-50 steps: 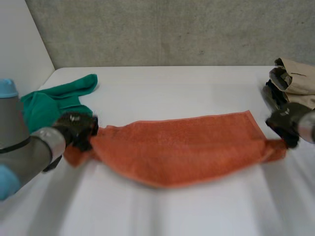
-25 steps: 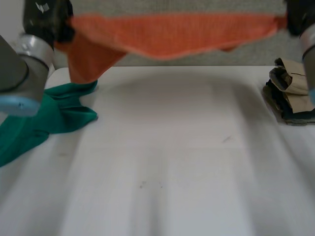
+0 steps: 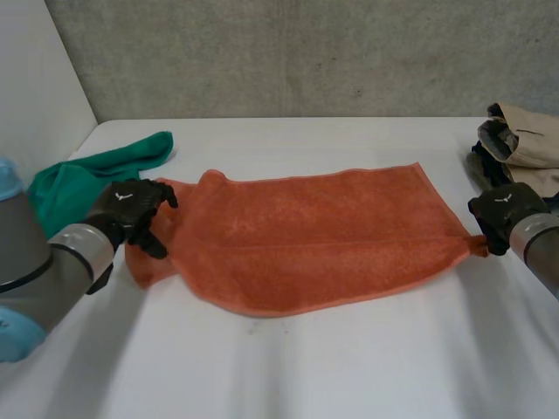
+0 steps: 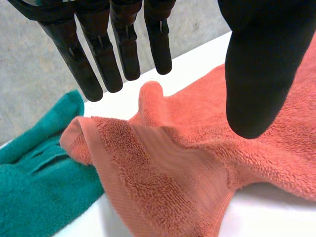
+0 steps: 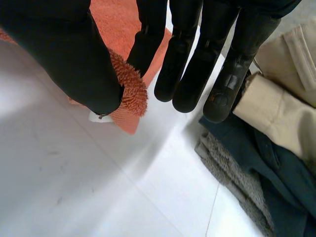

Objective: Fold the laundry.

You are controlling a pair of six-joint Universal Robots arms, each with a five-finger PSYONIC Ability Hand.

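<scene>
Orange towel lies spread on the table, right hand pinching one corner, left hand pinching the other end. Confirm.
Wrong on the left hand: the left wrist view shows it open, fingers straight above that end. The orange towel lies spread on the table, right hand pinching one corner.

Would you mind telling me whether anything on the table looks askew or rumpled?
Yes: the orange terry towel is not flat near the left hand: that end is folded over and bunched beside the green cloth.
</scene>
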